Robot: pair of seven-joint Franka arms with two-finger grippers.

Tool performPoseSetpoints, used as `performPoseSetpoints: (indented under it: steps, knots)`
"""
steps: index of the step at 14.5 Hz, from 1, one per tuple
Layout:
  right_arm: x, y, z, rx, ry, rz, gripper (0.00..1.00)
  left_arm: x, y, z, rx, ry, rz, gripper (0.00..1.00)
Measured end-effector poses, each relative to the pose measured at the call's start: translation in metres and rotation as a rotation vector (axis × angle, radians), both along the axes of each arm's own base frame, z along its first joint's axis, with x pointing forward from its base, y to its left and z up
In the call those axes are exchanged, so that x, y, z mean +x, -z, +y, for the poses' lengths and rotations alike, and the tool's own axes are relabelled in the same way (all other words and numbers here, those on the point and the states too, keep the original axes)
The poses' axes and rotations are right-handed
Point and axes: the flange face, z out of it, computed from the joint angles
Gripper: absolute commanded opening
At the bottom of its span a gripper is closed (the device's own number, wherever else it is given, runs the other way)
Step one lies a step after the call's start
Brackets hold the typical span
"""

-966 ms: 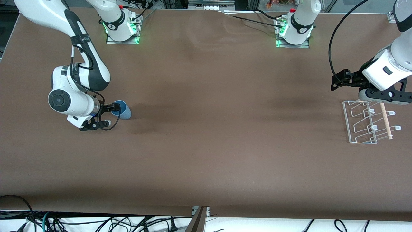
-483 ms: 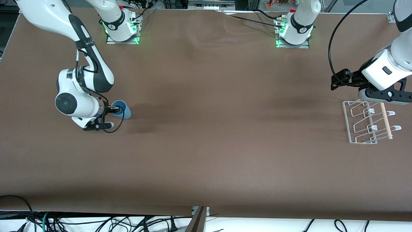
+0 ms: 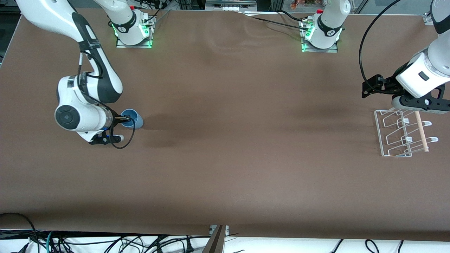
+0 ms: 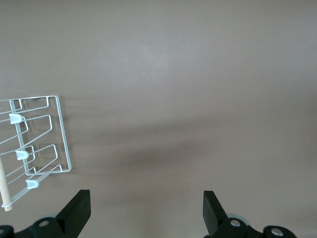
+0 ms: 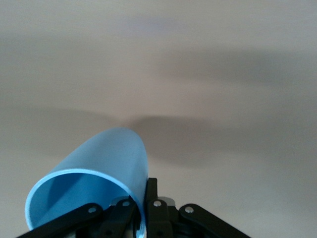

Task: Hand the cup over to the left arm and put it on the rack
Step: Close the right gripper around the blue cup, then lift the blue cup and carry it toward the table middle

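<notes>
The light-blue cup [image 3: 135, 119] is near the right arm's end of the table, tilted with its mouth toward the gripper. My right gripper [image 3: 123, 119] is shut on the cup's rim, one finger inside the mouth and one outside. In the right wrist view the cup [image 5: 99, 173] fills the space by the fingers [image 5: 152, 198]. My left gripper [image 3: 420, 105] hangs open and empty over the end of the white wire rack [image 3: 378, 133] farther from the front camera. In the left wrist view the left gripper [image 4: 143, 214] is wide open, and the rack [image 4: 60, 134] lies to one side.
The rack's wooden dowel [image 3: 421, 131] lies across its prongs and shows in the left wrist view [image 4: 3, 188] too. Brown table surface [image 3: 246, 140] stretches between the two arms. The left arm's thick black cable [image 3: 362, 45] loops above the table near the rack.
The right arm's wrist shifted a little toward the table's middle and then back. The cup stayed at nearly the same spot. The left arm has not moved.
</notes>
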Motion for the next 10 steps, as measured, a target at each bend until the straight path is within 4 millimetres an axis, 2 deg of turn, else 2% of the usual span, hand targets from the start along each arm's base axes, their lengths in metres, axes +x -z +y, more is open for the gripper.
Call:
performPoseSetpoints:
  steps: [3, 5, 10]
  knots:
    - [0.019, -0.055, 0.033, 0.103, 0.196, 0.020, 0.00, -0.002, -0.001, 0.001, 0.001, 0.000, 0.012, 1.00]
    - [0.029, -0.087, 0.064, 0.151, 0.324, 0.009, 0.00, -0.002, -0.002, 0.000, 0.001, -0.001, 0.012, 1.00]
    - [0.024, -0.139, 0.197, 0.245, 0.619, 0.098, 0.00, -0.002, -0.002, -0.004, 0.002, -0.003, 0.013, 1.00]
